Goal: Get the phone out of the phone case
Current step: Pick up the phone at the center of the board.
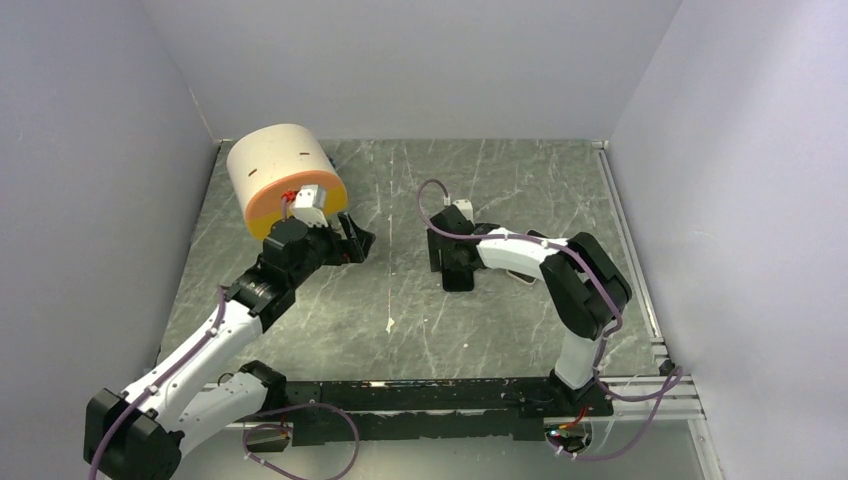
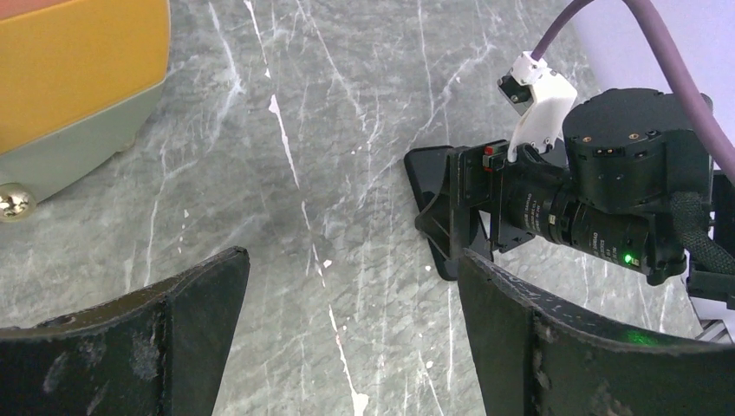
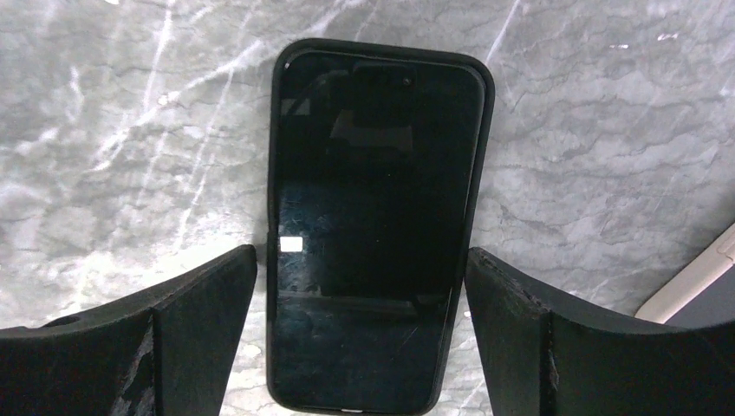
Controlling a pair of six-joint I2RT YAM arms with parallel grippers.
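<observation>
A black phone [image 3: 377, 199] lies screen up on the marble table, seated in a black phone case whose rim [image 3: 275, 173] frames it. My right gripper [image 3: 360, 256] is open and straddles the phone's lower half, with a narrow gap between each finger and the case. From above, the right gripper [image 1: 455, 262] hides most of the phone [image 1: 458, 282]. My left gripper [image 2: 351, 260] is open and empty over bare table, left of the phone's corner [image 2: 426, 169]. The top view puts the left gripper [image 1: 355, 240] about a hand's width from the right one.
A cream cylinder with an orange end face [image 1: 283, 172] lies on its side at the back left, close behind the left wrist, and shows again as the cylinder [image 2: 78, 69]. Pale walls enclose the table on three sides. A metal rail [image 1: 632, 255] runs along the right edge.
</observation>
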